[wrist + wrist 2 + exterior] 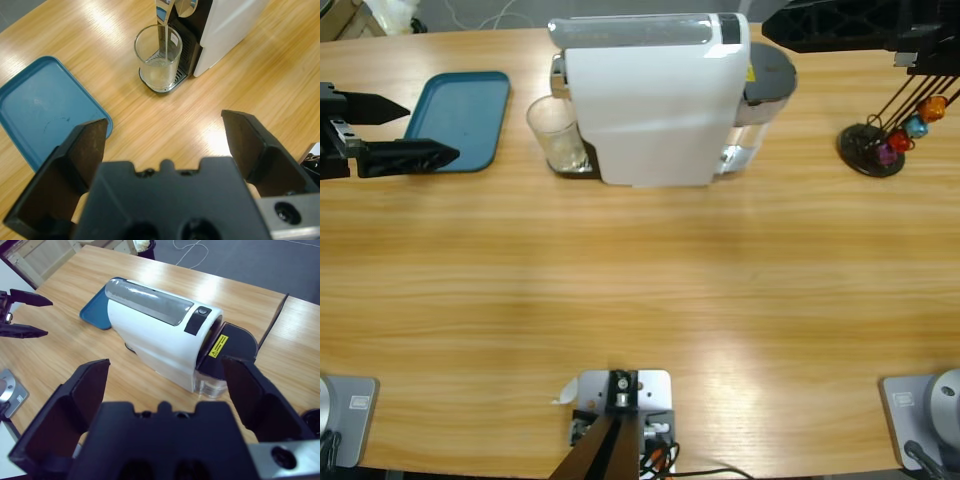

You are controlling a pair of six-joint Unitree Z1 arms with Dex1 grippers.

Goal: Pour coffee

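The near half of the wooden tabletop (pixel 640 300) is bare wood. Farther back, at the left edge, the left gripper (pixel 408 130) hangs with its two black jaws spread wide and nothing between them. Its tips sit over the near side of a flat blue tray (pixel 460 118) that lies by the far left corner. Just to the right of the tray stands a clear glass (pixel 557 133). The glass sits on the little drip stand at the left end of a big white coffee machine (pixel 655 95), right under the spout. In the left wrist view a thin stream of pale liquid runs from the spout into the glass, and the coffee (pixel 159 70) is a shallow pale layer at the bottom of the glass. The machine stands near the far edge, about in the middle, with a grey water tank (pixel 768 75) at its right end. By the far right corner is a black stand (pixel 872 148) with small shiny coloured capsules (pixel 912 127) on its wires. The right gripper (pixel 820 28) is at the far edge, above the tank, with its jaws wide apart and holding nothing.
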